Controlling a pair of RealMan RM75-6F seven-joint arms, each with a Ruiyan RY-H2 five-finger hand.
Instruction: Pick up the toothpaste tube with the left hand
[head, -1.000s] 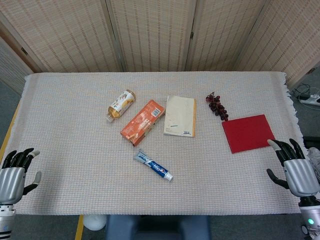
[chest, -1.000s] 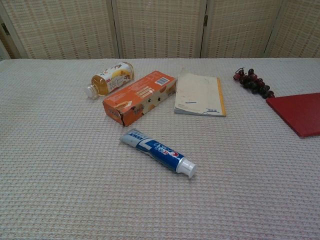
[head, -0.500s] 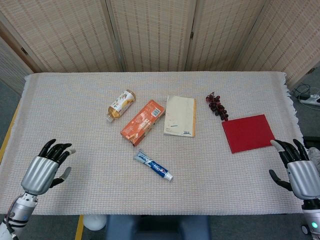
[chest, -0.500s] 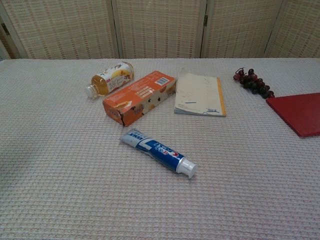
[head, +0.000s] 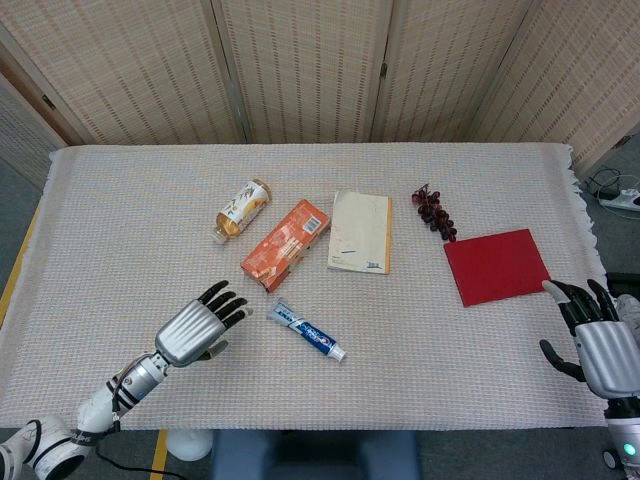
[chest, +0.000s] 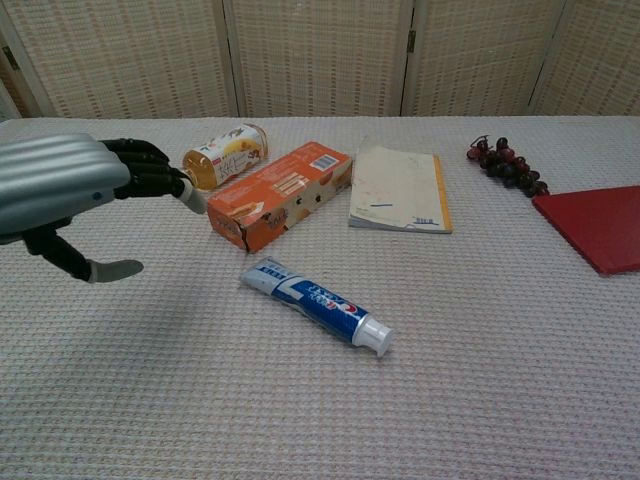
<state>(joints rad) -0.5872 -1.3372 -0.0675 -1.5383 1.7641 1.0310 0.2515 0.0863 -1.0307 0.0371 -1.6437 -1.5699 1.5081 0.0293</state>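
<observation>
The blue and white toothpaste tube (head: 307, 330) (chest: 315, 305) lies flat on the woven table cover, its white cap toward the front right. My left hand (head: 198, 327) (chest: 75, 193) hovers over the table a short way to the tube's left, fingers apart and holding nothing. My right hand (head: 596, 340) stays at the table's front right edge, fingers spread and empty; the chest view does not show it.
Just behind the tube lies an orange box (head: 286, 244) (chest: 280, 195). A drink bottle (head: 242, 209) (chest: 220, 156) lies further back and left, a cream booklet (head: 360, 231) (chest: 400, 189), dark grapes (head: 434, 212) (chest: 508, 163) and a red square (head: 496, 265) (chest: 597, 226) back and right.
My left hand has swept from the front left corner rightward and inward over the table, ending close to the tube's left. It now shows in the chest view. The right hand barely moved.
</observation>
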